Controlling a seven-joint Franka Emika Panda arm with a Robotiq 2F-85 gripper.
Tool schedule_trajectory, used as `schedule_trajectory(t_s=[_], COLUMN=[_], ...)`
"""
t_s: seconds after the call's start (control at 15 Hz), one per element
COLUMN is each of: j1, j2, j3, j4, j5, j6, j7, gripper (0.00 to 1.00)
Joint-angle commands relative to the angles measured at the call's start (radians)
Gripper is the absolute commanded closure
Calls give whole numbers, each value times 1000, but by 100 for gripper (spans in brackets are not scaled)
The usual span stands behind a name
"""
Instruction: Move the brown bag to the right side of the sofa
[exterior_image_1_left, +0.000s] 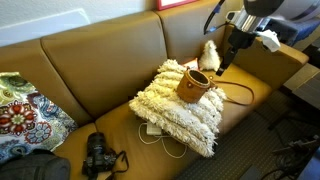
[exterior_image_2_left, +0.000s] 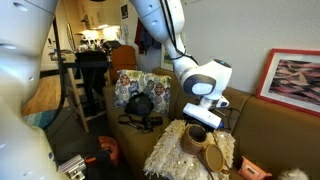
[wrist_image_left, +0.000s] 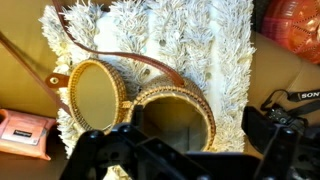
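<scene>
The brown bag (exterior_image_1_left: 194, 86) sits on the shaggy cream pillow (exterior_image_1_left: 170, 118), right of the sofa's (exterior_image_1_left: 100, 70) middle. The gripper (exterior_image_1_left: 221, 63) hangs close above it, jaws spread either side of its opening. If they close on the soft rim alone, the bag may slip or tip, and its strap (wrist_image_left: 120, 58) may snag the pillow.

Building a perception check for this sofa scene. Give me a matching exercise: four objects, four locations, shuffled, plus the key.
Objects
1. brown bag
2. black camera
3. patterned cushion
4. white fluffy toy

Locations
A. lying directly on the sofa seat leather
B. behind the shaggy cream pillow, near the backrest
C. on top of the shaggy cream pillow
D. propped in the sofa corner farthest from the bag

Pairs: 1-C, 2-A, 3-D, 4-B
</scene>
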Motion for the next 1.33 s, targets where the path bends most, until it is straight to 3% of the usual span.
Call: schedule_trajectory(t_s=[0.0,0.47,0.87,0.93,1.0,1.27], j1=[-49,-52,-29,-33,-37,-29], j2=[101,189,279,293,302,332], j3=[62,130,119,123,123,112], j4=[86,128,199,217,229,271], j5=[-5,-9,-25,-24,-23,-30], j6=[-47,-59,-81,-93,-105,-127], j7=[-92,-199,-162,-160,-159,-135], gripper=[0,0,0,25,26,55])
